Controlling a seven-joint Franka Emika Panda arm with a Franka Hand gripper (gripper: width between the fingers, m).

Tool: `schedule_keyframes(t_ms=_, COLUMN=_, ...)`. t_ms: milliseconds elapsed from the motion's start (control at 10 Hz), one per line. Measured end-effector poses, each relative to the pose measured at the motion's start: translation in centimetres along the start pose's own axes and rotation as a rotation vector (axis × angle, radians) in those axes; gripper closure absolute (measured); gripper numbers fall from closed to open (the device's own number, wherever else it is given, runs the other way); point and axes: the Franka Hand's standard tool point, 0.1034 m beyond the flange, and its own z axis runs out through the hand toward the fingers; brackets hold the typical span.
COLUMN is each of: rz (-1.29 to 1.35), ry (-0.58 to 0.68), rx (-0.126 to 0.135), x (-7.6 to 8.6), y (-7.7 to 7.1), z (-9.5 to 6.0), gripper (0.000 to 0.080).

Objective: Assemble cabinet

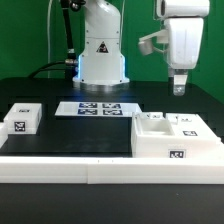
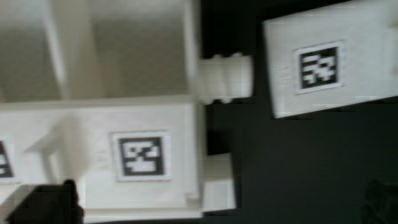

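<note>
Box position: the box [image 1: 175,140] sits on the table [image 1: 60,140] at the exterior view's right, close behind the rail [image 1: 60,165]. In my judgement it is set there so that it lies directly under the arm's working reach.
Box orientation: it lies with its open cells facing up, and a tag [image 2: 143,157] faces the wrist camera, probably so it can be tracked.
Box appearance: white plastic with thin inner walls and square corners. A ribbed peg [image 2: 224,78] projects from one side.
Panel: a flat white panel [image 2: 322,65] carrying one tag lies just beside the peg with a dark gap between them. It is likely a door awaiting fitting.
Block: a small tagged block [image 1: 22,120] is parked well apart, at the exterior view's left.
Gripper: the gripper [image 1: 178,88] hangs above the box and touches nothing. Nothing is seen between its fingers [image 2: 45,205]. It is fully open.
Marker board: the marker board [image 1: 100,108] lies flat in front of the base [image 1: 102,55].
</note>
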Motion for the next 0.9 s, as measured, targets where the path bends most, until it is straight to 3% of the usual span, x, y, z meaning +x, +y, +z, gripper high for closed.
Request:
schedule_keyframes(t_ms=500, rz=0.005, ry=0.001, rx=0.004, x=-0.1, y=0.1, z=0.4, gripper=0.0002)
schedule_keyframes(t_ms=600, rz=0.007, ry=-0.003, rx=0.018, x=-0.5, y=-0.7, z=0.9, gripper=0.0002)
schedule_keyframes(t_ms=700, rz=0.003, ry=0.004, rx=0.012, x=-0.8, y=-2.1, z=1.4, gripper=0.0002)
schedule_keyframes(t_ms=900, rz=-0.014, ry=0.0, rx=0.028, x=-1.5, y=-4.5, z=2.1, gripper=0.0002)
